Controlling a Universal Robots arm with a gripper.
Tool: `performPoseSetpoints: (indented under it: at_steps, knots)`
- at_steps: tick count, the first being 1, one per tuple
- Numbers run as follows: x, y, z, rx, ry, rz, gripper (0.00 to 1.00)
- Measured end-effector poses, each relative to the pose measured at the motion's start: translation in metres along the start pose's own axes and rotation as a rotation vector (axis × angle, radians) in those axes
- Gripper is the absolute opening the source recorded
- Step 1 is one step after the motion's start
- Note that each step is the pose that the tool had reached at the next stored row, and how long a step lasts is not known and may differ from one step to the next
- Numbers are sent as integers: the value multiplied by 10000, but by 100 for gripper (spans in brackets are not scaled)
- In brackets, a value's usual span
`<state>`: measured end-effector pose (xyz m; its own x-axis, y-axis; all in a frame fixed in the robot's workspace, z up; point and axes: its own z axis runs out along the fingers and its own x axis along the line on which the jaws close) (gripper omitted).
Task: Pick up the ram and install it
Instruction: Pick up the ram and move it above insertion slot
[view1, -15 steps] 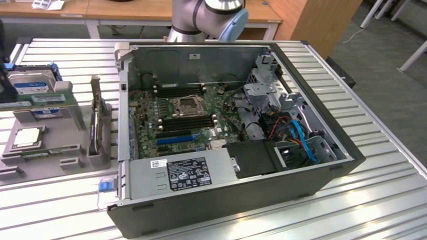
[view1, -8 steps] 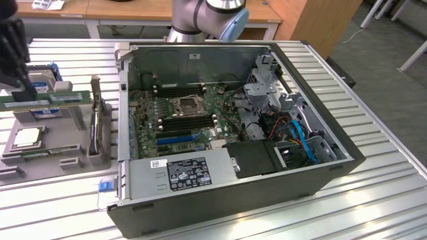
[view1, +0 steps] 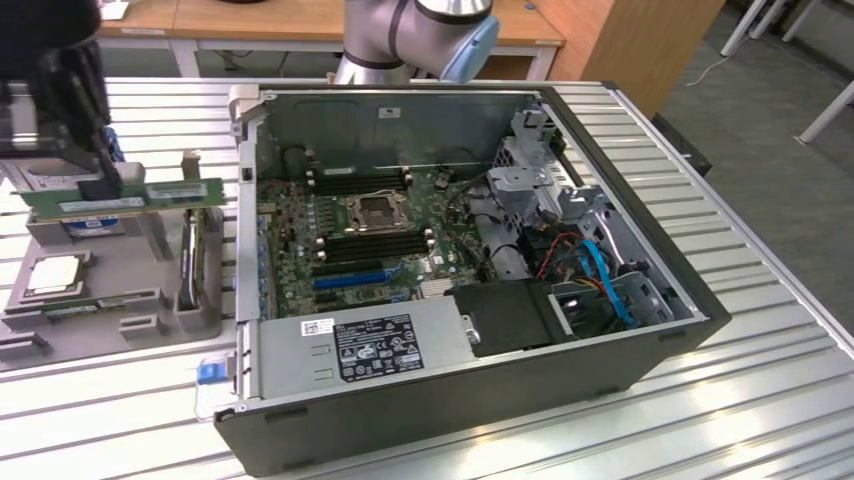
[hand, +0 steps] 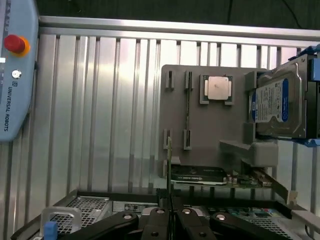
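The pincer (view1: 91, 172) is clamped nearly shut on the ram (view1: 134, 195), which it holds on edge well above the grey parts tray (view1: 80, 300) on the desk (view1: 781, 300). In the exterior view the ram's long axis runs 9-to-3. The motherboard's memory slots (view1: 376, 245) lie toward 3 o'clock, roughly parallel. The wrist points straight down.

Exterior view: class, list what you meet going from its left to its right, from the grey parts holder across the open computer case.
processor chip → expansion card standing on edge → CPU socket → blue cables. The ram is left out: it spans above both chip and card.
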<state>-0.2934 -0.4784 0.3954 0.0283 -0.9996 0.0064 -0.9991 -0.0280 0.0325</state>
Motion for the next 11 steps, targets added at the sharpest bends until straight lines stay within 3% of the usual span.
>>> performPoseSetpoints:
  at_steps: [11]
  knots:
    - [13, -461, -15, 0, -2, -72, 12]
